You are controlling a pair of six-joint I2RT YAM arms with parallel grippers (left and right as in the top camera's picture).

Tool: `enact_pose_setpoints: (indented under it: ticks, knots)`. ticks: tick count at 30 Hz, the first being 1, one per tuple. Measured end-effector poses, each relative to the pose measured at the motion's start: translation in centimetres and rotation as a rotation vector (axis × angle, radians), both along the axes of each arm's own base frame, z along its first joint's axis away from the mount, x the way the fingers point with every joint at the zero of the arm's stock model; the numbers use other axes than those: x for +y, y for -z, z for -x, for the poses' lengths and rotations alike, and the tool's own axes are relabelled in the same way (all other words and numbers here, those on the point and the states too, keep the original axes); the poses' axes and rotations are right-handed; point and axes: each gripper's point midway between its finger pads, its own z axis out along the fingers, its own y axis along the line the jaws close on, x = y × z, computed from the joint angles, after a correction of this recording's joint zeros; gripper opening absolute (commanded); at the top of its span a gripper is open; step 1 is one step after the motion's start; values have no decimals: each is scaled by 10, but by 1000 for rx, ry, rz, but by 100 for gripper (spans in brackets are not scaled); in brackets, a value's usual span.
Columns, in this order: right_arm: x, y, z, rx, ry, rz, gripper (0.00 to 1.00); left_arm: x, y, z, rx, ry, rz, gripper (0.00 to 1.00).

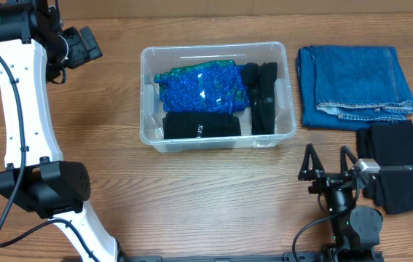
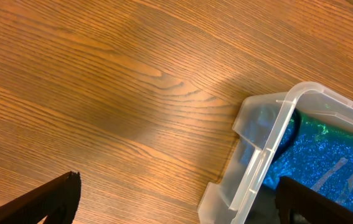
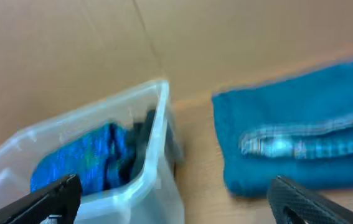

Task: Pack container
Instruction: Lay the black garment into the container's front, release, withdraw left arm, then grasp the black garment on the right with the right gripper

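**Partly filled clear rectangular plastic container (image 1: 146, 109) sits mid-way on the wooden bench (image 1: 191, 196); both tools released**

Inside lie a sparkly blue-green fabric bundle (image 1: 200, 86), a folded black cloth (image 1: 200, 126) at its 6 o'clock and a black strappy piece (image 1: 262, 94) at its 3 o'clock. Folded blue denim jeans (image 1: 353, 86) lie just beside the container at 3 o'clock, with a flat black garment (image 1: 399, 166) at their 6 o'clock. The left tool (image 1: 89, 45), at the container's 10 o'clock, is spread wide and empty. The right tool (image 1: 328, 161), at 5 o'clock, is likewise.

Clear rectangular container (image 1: 218, 138), upright mid-table, rolled rim, holding blue sparkly and black folded fabrics
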Motion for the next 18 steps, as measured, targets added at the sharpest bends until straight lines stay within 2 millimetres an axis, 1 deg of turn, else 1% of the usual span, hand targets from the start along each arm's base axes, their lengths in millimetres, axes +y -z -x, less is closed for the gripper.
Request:
enact_pose_setpoints:
  ticks: [1, 2, 3, 4, 5, 7, 8, 9, 10, 11, 12, 14, 16, 17, 18]
  knots:
    - [3, 2, 4, 53, -17, -12, 100, 0, 0, 0, 0, 0, 0, 100]
    - [4, -6, 7, 73, -26, -17, 100, 0, 0, 0, 0, 0, 0, 100]
    - [6, -20, 10, 84, -32, -22, 100, 0, 0, 0, 0, 0, 0, 100]
    - [6, -42, 15, 109, -35, -25, 100, 0, 0, 0, 0, 0, 1, 100]
    - [7, -80, 19, 118, -43, -21, 100, 0, 0, 0, 0, 0, 0, 100]
    - [6, -105, 27, 266, -44, 10, 100, 0, 0, 0, -1, 0, -1, 100]
    - [5, -116, 26, 329, -44, 31, 100, 0, -1, 0, -2, 0, 0, 100]
    - [4, -121, 27, 455, -51, 75, 100, 0, 0, 0, -1, 1, 1, 100]
    - [4, -127, 25, 520, -60, 108, 100, 0, 0, 0, -1, 1, 1, 100]
    - [3, -134, 19, 578, -70, 147, 100, 0, 0, 0, -2, 0, 0, 100]
    - [1, -137, 15, 632, -74, 179, 100, 0, 0, 0, -1, 0, 0, 100]
    - [-2, -140, 0, 711, -80, 234, 100, 0, 0, 0, -2, 0, 0, 100]
    - [-7, -129, -10, 776, -68, 269, 100, 0, 0, 0, -2, 0, 0, 100]
    - [-11, -121, -12, 820, -55, 288, 100, 0, 0, 0, -1, 0, 0, 100]
    - [-18, -107, -14, 891, -31, 313, 100, 0, 0, 0, -1, 0, 0, 100]
